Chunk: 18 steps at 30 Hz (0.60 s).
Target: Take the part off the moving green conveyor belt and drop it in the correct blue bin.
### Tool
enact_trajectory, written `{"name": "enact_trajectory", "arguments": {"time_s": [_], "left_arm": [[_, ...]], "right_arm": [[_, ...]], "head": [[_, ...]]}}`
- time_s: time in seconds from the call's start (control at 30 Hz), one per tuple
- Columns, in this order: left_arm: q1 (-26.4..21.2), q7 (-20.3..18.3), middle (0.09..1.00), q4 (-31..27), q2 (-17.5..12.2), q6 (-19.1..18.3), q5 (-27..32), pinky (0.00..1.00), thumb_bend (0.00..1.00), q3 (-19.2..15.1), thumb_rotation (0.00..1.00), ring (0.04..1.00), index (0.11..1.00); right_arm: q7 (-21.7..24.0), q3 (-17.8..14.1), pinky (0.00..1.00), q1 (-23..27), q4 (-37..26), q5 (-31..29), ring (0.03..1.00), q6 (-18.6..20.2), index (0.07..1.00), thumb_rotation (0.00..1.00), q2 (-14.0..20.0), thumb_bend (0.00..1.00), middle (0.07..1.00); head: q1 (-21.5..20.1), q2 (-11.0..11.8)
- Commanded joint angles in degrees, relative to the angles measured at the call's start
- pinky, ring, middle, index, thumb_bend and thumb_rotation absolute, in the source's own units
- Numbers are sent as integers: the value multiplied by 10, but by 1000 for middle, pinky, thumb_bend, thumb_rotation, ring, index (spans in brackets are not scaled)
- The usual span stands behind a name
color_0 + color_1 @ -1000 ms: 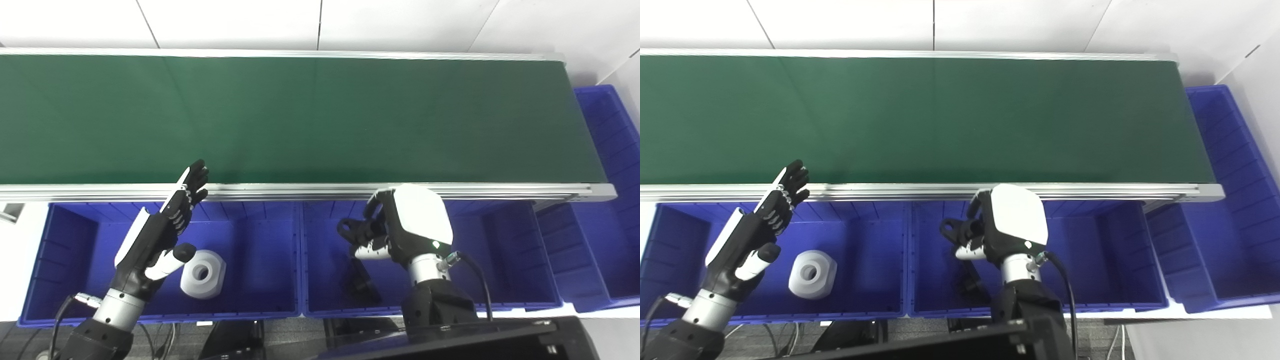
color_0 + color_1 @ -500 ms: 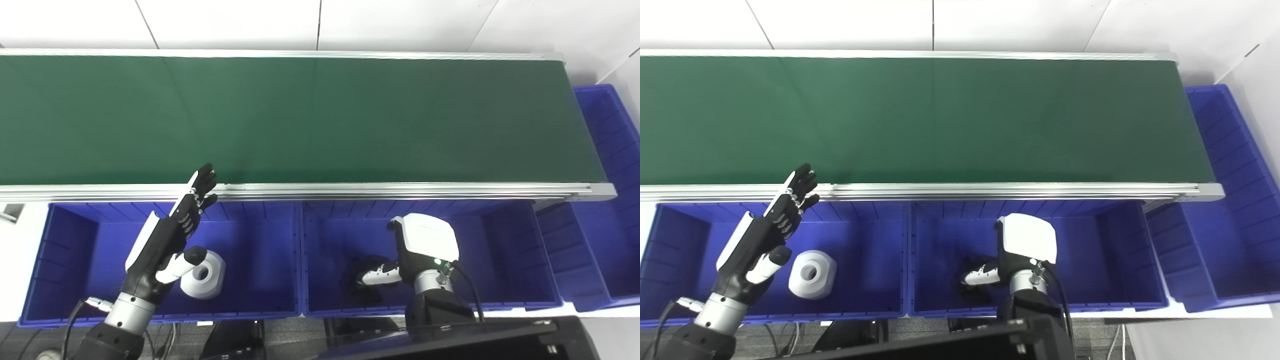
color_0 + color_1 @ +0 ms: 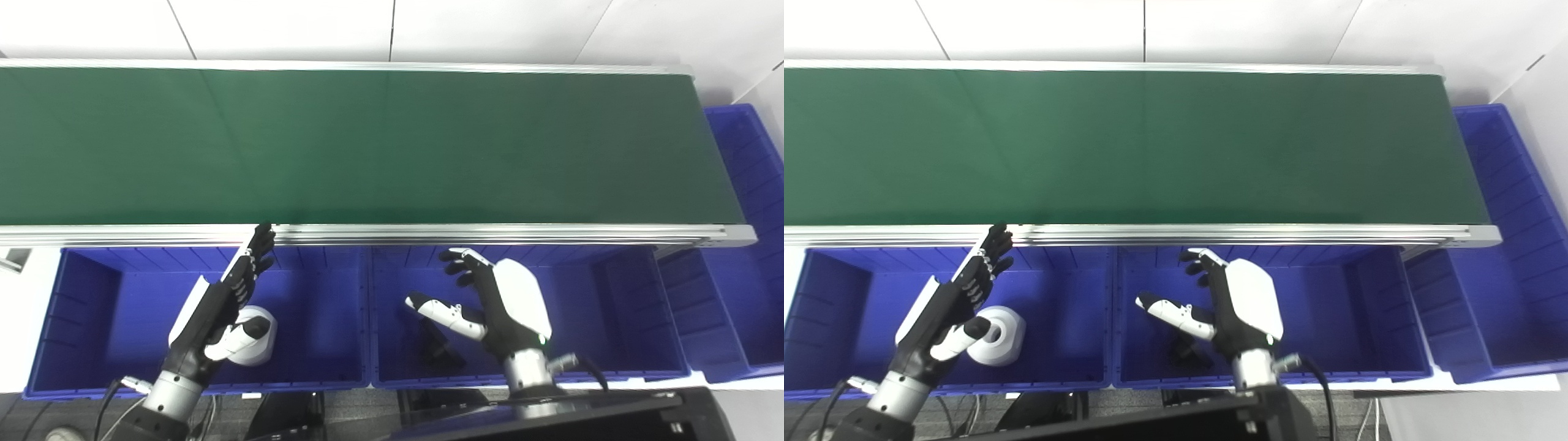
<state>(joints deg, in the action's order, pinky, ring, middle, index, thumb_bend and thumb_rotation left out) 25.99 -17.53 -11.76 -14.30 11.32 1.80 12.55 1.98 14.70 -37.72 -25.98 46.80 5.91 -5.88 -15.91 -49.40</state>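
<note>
Left eye view shows the green conveyor belt (image 3: 367, 144) running across the upper half of the frame, its surface bare. Below its silver rail sit blue bins side by side: a left bin (image 3: 79, 306), a middle bin (image 3: 612, 306), and another bin (image 3: 741, 184) at the right edge of the frame.

Lower left, the left hand (image 3: 211, 318) hangs over the left bin with its fingers (image 3: 254, 257) straight and close together, tips reaching up to the belt's rail, holding nothing. Just beside its thumb, partly covered by it, a white part with a round hole (image 3: 998, 346) lies on the floor of the left bin.

Lower centre, the right hand (image 3: 502, 303) is spread over the middle bin, fingers (image 3: 459, 263) apart and thumb stretched toward the left of the frame, gripping nothing. Beneath the thumb, a black part (image 3: 438, 349) lies on the floor of the middle bin, apart from the hand. Its exact shape is hard to make out against the shadow.
</note>
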Motion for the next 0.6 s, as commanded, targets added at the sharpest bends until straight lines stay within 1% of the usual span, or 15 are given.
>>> {"name": "enact_trajectory", "arguments": {"time_s": [0.0, 0.03, 0.07, 0.1, 0.13, 0.17, 0.2, 0.23, 0.27, 0.3, 0.33, 0.4, 0.47, 0.5, 0.57], "left_arm": [[5, 2, 1000, 0, 5, 60, -5, 977, 854, 5, 783, 1000, 1000], [6, 3, 1000, 6, 7, 65, -7, 976, 851, 5, 782, 1000, 1000], [7, 3, 1000, 10, 8, 68, -8, 975, 854, 6, 778, 1000, 1000], [7, 1, 1000, 17, 9, 72, -7, 978, 852, 8, 774, 1000, 1000], [7, -1, 1000, 21, 10, 75, -7, 987, 845, 9, 770, 1000, 1000], [7, 0, 1000, 28, 13, 80, -10, 990, 843, 10, 769, 1000, 1000], [7, 1, 1000, 33, 15, 83, -12, 984, 843, 11, 760, 1000, 1000], [7, 4, 1000, 38, 17, 87, -17, 980, 842, 12, 756, 1000, 1000], [6, 6, 1000, 41, 19, 89, -20, 972, 842, 12, 745, 1000, 1000], [6, 8, 1000, 47, 21, 95, -21, 969, 842, 12, 741, 1000, 1000], [5, 9, 1000, 52, 23, 100, -21, 966, 844, 11, 729, 1000, 1000], [4, 14, 1000, 59, 28, 112, -21, 964, 853, 8, 720, 1000, 1000], [5, 20, 1000, 60, 32, 122, -26, 963, 861, 5, 722, 1000, 1000], [5, 21, 1000, 61, 33, 124, -28, 960, 864, 3, 723, 1000, 1000], [5, 24, 1000, 63, 35, 128, -30, 961, 867, 1, 727, 1000, 1000]], "right_arm": [[-85, 33, 630, -51, -5, -138, 717, -135, 759, 903, -33, 762, 764], [-102, 42, 641, -62, 8, -181, 726, -180, 761, 902, -35, 763, 771], [-114, 48, 680, -69, 18, -209, 756, -210, 766, 890, -35, 756, 790], [-134, 54, 704, -74, 36, -221, 773, -258, 770, 899, -32, 748, 801], [-146, 55, 727, -75, 48, -224, 789, -288, 775, 930, -29, 732, 811], [-169, 60, 733, -69, 64, -223, 793, -310, 776, 938, -17, 729, 813], [-185, 64, 754, -63, 76, -224, 803, -323, 779, 961, -7, 742, 817], [-194, 63, 764, -55, 93, -233, 809, -327, 781, 973, 5, 750, 819], [-202, 65, 774, -49, 106, -239, 812, -328, 793, 988, 14, 774, 822], [-197, 63, 777, -41, 126, -260, 813, -328, 797, 993, 22, 783, 824], [-197, 65, 784, -33, 141, -275, 810, -328, 819, 994, 30, 819, 828], [-181, 71, 774, -17, 164, -304, 807, -328, 844, 998, 43, 862, 837], [-183, 76, 754, -6, 177, -323, 786, -328, 846, 991, 45, 907, 823], [-188, 78, 745, -3, 180, -327, 777, -328, 838, 986, 45, 920, 813], [-201, 80, 746, 1, 185, -329, 779, -328, 837, 982, 44, 930, 813]], "head": [[10, 7], [13, 10], [13, 10], [24, 22], [24, 22], [35, 35], [35, 35], [38, 46], [38, 46], [36, 54], [34, 59], [34, 59], [34, 59], [28, 64], [26, 66]]}}
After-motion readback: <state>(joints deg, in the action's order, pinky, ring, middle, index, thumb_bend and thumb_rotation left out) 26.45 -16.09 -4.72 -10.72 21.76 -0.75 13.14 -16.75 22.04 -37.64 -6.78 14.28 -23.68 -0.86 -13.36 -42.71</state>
